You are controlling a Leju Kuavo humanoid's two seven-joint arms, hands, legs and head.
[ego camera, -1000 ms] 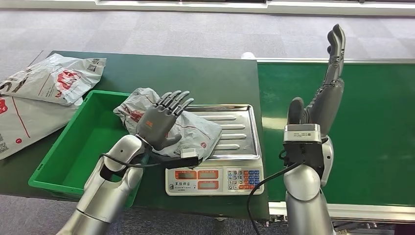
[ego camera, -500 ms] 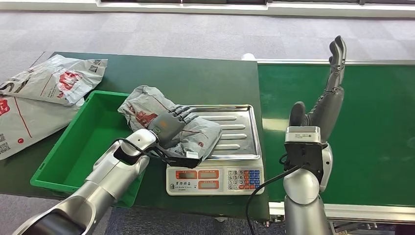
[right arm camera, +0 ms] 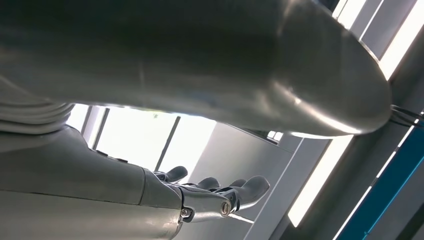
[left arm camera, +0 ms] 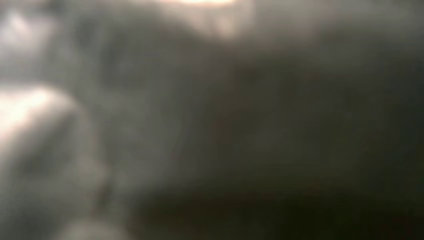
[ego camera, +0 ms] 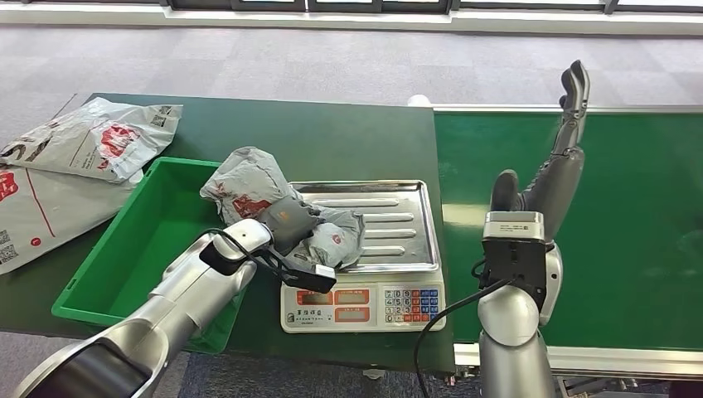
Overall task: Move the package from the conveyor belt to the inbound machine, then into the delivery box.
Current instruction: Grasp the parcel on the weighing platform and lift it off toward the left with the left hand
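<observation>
You see the package [ego camera: 273, 203], a crumpled grey bag with red print, lying partly on the steel tray of the scale [ego camera: 390, 222] and partly over the rim of the green box [ego camera: 124, 240]. The left hand [ego camera: 292, 222] is on top of the package, and its fingers go down into the folds of the bag; it seems to grip the bag, but the fingers are mostly hidden, so you cannot be fully sure. The left wrist view is only a dark blur, too close to tell anything. The right hand [ego camera: 562, 157] is raised above the belt [ego camera: 630, 224], its fingers stretched straight and apart, and it holds nothing; in the right wrist view you see the same hand [right arm camera: 215, 192] with fingers extended against a bright ceiling. The scale stands on the dark green worktop [ego camera: 332, 133], just beside the belt, with its display and keypad toward the robot. Two more bags [ego camera: 91, 137] lie flat on the worktop, beyond the left side of the box.
</observation>
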